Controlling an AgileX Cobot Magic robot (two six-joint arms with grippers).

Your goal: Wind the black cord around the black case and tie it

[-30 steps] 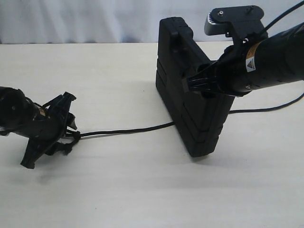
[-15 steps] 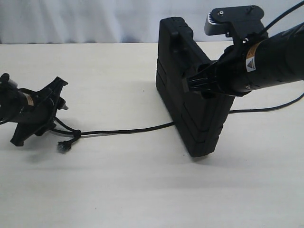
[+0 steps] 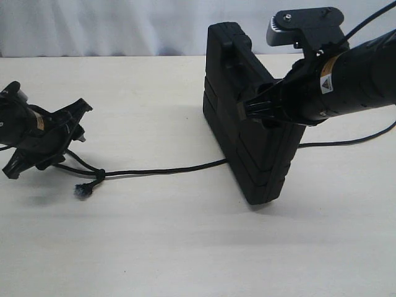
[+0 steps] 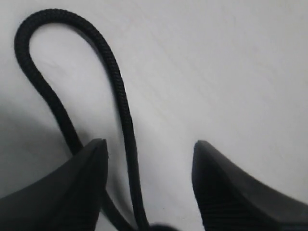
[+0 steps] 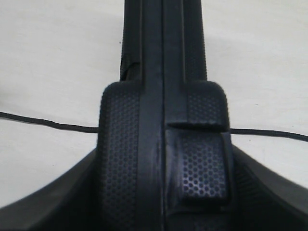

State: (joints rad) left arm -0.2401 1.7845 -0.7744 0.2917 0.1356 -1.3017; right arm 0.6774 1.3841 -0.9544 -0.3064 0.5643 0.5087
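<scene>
Left jaws are spread about a loop of the black cord (image 4: 121,101); right jaws are clamped on the black case (image 3: 238,124).
The case is stood on edge at right on the tabletop (image 3: 154,247), the cord laid flat past its base; no turn is wound, a knot is tied in the cord.

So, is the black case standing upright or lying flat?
Upright: the black case stands on its narrow edge on the table, clamped by the right gripper.
</scene>
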